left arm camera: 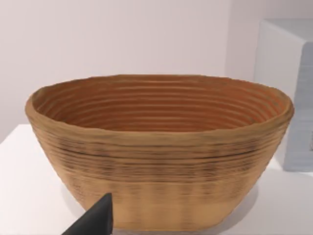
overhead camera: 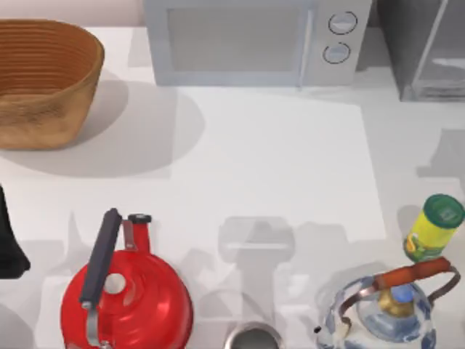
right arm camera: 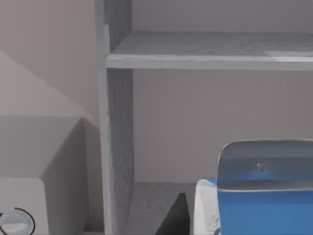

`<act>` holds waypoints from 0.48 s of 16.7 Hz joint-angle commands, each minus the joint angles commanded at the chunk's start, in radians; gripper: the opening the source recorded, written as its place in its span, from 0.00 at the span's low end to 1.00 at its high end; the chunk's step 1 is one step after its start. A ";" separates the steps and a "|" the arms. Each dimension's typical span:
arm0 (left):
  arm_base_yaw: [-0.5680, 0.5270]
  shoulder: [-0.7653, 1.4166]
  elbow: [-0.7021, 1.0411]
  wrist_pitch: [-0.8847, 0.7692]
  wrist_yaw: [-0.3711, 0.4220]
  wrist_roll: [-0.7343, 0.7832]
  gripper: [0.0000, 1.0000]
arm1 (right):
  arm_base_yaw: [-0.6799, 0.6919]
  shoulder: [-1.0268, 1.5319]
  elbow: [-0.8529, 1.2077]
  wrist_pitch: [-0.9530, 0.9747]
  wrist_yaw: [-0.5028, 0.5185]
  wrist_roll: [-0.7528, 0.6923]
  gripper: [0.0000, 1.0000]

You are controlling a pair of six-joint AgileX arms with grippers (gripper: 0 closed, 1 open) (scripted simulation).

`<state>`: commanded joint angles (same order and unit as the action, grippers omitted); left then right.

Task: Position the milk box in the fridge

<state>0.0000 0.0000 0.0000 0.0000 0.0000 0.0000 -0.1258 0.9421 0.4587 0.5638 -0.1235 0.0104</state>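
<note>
Beside microwave [right arm camera: 29,196], milk box [right arm camera: 264,196] faces fridge [right arm camera: 117,137].

My left arm [overhead camera: 9,240] is sitting parked at the table's left edge, beside the red kettle [overhead camera: 127,294]. A dark fingertip [left arm camera: 95,220] of my left gripper is pointing toward the basket [left arm camera: 161,147].

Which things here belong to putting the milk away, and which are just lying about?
Job: milk box; fridge.
Lying about: basket; microwave; red kettle; blue-white kettle; yellow bottle.
</note>
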 joint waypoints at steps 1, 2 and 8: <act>0.000 0.000 0.000 0.000 0.000 0.000 1.00 | -0.015 0.129 0.049 0.061 -0.013 0.000 0.00; 0.000 0.000 0.000 0.000 0.000 0.000 1.00 | -0.030 0.259 0.099 0.122 -0.025 0.001 0.00; 0.000 0.000 0.000 0.000 0.000 0.000 1.00 | -0.109 0.917 0.365 0.449 -0.094 0.004 0.00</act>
<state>0.0000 0.0000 0.0000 0.0000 0.0000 0.0000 -0.2346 1.8591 0.8232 1.0125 -0.2173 0.0146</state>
